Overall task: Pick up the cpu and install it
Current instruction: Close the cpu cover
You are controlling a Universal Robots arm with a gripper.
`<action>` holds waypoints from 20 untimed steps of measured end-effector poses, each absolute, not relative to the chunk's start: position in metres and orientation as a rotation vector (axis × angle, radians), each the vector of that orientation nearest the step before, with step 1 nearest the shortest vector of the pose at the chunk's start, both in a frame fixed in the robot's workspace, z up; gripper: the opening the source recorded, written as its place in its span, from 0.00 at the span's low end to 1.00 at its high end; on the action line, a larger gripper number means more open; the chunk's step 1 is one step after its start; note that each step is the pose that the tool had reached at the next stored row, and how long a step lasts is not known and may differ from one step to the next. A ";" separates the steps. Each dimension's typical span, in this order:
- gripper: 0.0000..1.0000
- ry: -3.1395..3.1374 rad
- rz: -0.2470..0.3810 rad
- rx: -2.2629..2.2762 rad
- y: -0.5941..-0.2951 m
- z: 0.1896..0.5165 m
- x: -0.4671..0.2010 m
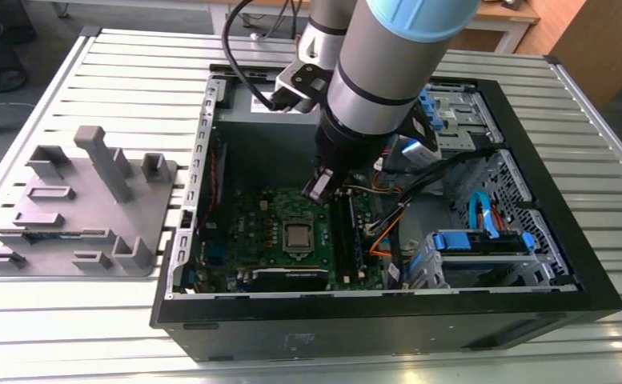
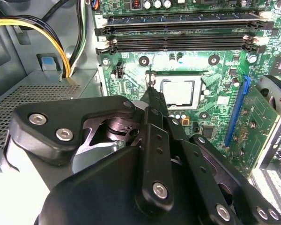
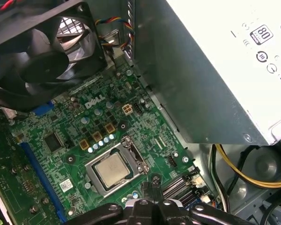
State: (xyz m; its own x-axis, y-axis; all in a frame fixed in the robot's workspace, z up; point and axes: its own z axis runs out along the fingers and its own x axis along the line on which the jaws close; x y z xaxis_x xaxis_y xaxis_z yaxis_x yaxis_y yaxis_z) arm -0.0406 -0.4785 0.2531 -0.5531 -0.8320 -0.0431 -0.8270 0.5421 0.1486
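currently the end effector (image 2: 151, 89) is hovering inside the open computer case (image 1: 567, 264), its fingertips drawn together with nothing between them, poised just beside the socket edge on the side nearer the memory slots (image 2: 178, 44). in the first wrist view the tips (image 3: 152, 185) are pointing at the board between the socket and those slots, though contact with the board cannot be told.

the cpu (image 2: 177, 91) is sitting flat in its socket on the green motherboard (image 2: 225, 101), silver top facing up, framed by the metal socket bracket (image 3: 136, 157); it is also showing in the first wrist view (image 3: 111, 169) and the exterior view (image 1: 297, 234).

around it, a black fan (image 3: 42, 56) and the grey power supply (image 3: 215, 65) are flanking the board. yellow cables (image 2: 42, 35) are running past the supply. outside the case, a grey holder tray (image 1: 76, 208) is resting on the slatted desk (image 1: 129, 56), toward the exterior view's left.
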 end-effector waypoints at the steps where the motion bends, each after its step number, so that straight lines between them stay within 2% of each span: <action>1: 0.11 -2.730 -0.236 1.469 -0.478 0.253 -0.041; 20: 0.11 -2.730 -0.235 1.469 -0.463 0.253 -0.040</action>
State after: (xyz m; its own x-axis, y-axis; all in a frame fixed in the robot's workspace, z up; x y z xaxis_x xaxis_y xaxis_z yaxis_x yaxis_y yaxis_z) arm -0.0400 -0.4629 0.2527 -0.5531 -0.8320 -0.0428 -0.8270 0.5422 0.1484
